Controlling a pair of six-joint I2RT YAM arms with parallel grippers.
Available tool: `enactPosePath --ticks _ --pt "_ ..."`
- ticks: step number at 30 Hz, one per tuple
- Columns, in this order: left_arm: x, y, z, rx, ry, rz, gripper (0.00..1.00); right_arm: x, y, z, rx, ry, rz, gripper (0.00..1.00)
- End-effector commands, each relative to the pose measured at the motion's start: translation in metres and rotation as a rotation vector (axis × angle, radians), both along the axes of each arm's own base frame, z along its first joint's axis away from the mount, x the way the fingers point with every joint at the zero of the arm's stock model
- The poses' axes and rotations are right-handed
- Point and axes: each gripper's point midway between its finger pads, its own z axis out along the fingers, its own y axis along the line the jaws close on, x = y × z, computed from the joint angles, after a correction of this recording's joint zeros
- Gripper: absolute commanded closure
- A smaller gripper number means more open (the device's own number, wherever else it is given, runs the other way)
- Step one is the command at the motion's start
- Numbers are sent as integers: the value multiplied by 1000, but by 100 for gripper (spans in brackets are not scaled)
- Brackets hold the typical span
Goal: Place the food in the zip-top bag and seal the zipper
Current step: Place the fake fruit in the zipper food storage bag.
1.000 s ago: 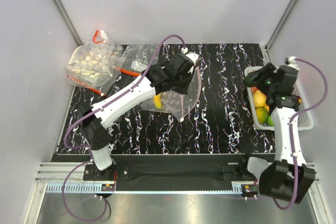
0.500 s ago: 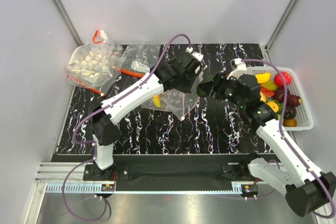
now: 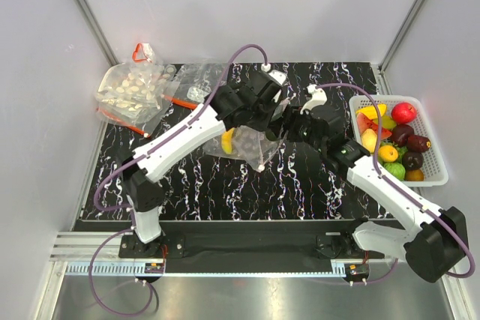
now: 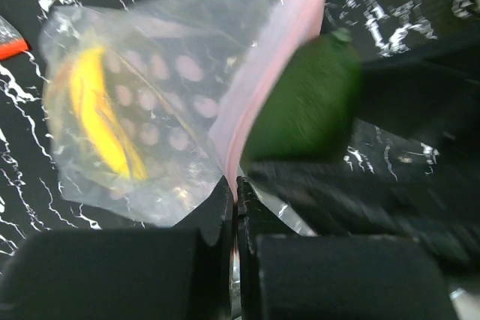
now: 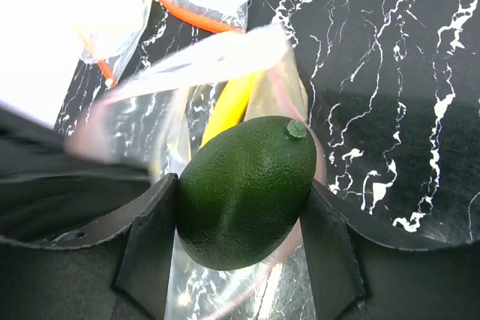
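My left gripper (image 4: pixel 235 189) is shut on the pale red zipper strip (image 4: pixel 259 88) of the dotted zip-top bag (image 4: pixel 150 118) and holds its mouth up; in the top view it sits at table centre (image 3: pixel 264 119). A yellow toy fruit (image 4: pixel 97 110) lies inside the bag (image 3: pixel 247 144). My right gripper (image 5: pixel 240 207) is shut on a dark green avocado (image 5: pixel 247 189) and holds it at the bag's mouth; the avocado also shows in the left wrist view (image 4: pixel 304 103). In the top view my right gripper (image 3: pixel 292 127) is right beside the left one.
A white mesh basket (image 3: pixel 435 174) at the right edge holds several toy fruits in red, yellow, orange, green and purple. Other clear bags (image 3: pixel 139 91) with orange strips lie at the back left. Grey walls stand close on both sides.
My right gripper has carried the avocado from the basket leftwards to the bag's mouth. The left gripper has kept hold of the bag and shifted slightly.
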Motion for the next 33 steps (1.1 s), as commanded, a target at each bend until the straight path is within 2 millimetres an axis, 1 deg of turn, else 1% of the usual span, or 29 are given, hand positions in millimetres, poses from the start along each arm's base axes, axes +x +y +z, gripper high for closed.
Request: enactPosePath --ticks 1,3,4,5,7,8,10,11,12,14,15,16,17,18,19,20,21,22,23,24,25,26,28,29,30,31,32,33 --pt "-10 3 52 -124 -75 -17 100 8 5 19 45 -65 -25 59" --pt "-13 1 54 -139 -66 -29 100 8 5 20 47 -67 -22 53" --pt "-14 -1 54 -144 -64 -33 100 7 6 22 49 -71 -16 43" --pt "-15 -1 53 -145 -59 -37 100 5 7 22 49 -71 -10 25" --pt "-14 -1 52 -144 -59 -36 100 2 5 25 46 -80 -11 11" --pt "-14 -1 52 -142 -59 -35 100 1 3 25 44 -78 -18 10" --pt "-13 0 52 -138 -63 -34 100 -4 -1 31 42 -88 -17 9" --pt "-12 0 49 -131 -63 -30 100 -7 -3 40 53 -105 -19 10" --pt "-11 0 50 -132 -67 -28 100 -9 -5 42 51 -101 -19 11" --pt "-9 0 45 -121 -64 -22 100 -12 -10 51 46 -111 -32 13" --pt "-7 -1 44 -119 -65 -21 100 -16 -16 50 29 -95 -44 14" --pt "-5 -2 40 -117 -64 -17 100 -13 -25 61 21 -109 -97 19" --pt "-4 0 39 -113 -64 -12 100 -12 -31 63 3 -102 -128 21" --pt "-2 0 38 -114 -65 -7 100 -14 -41 53 -48 -57 -162 23" --pt "-1 1 36 -109 -63 -2 100 -7 -59 65 -78 -70 -265 26" --pt "-1 2 35 -106 -64 2 100 -5 -72 65 -116 -54 -326 27" --pt "-1 2 35 -106 -64 2 100 -7 -86 47 -211 16 -376 27" --pt "-2 3 33 -105 -60 2 100 1 -110 60 -244 9 -484 27" --pt "-3 3 35 -109 -61 2 100 6 -121 52 -288 48 -522 27" --pt "-3 3 34 -109 -61 2 100 5 -139 46 -319 94 -566 26" --pt "-4 5 33 -103 -57 1 100 9 -145 47 -287 122 -560 26" --pt "-4 5 33 -103 -57 3 100 16 -180 44 -264 154 -651 25" --pt "-7 9 32 -96 -53 5 100 16 -208 37 -243 189 -720 24" --pt "-8 10 33 -97 -55 1 100 15 -241 36 -237 203 -827 22" --pt "-9 10 32 -95 -53 -4 100 12 -256 31 -245 224 -882 7" --pt "-10 12 32 -89 -50 -4 100 9 -271 27 -258 241 -933 1" --pt "-10 12 32 -88 -48 -7 100 7 -287 22 -260 267 -980 0" --pt "-12 13 33 -87 -46 -12 100 3 -310 11 -266 322 -1042 0"
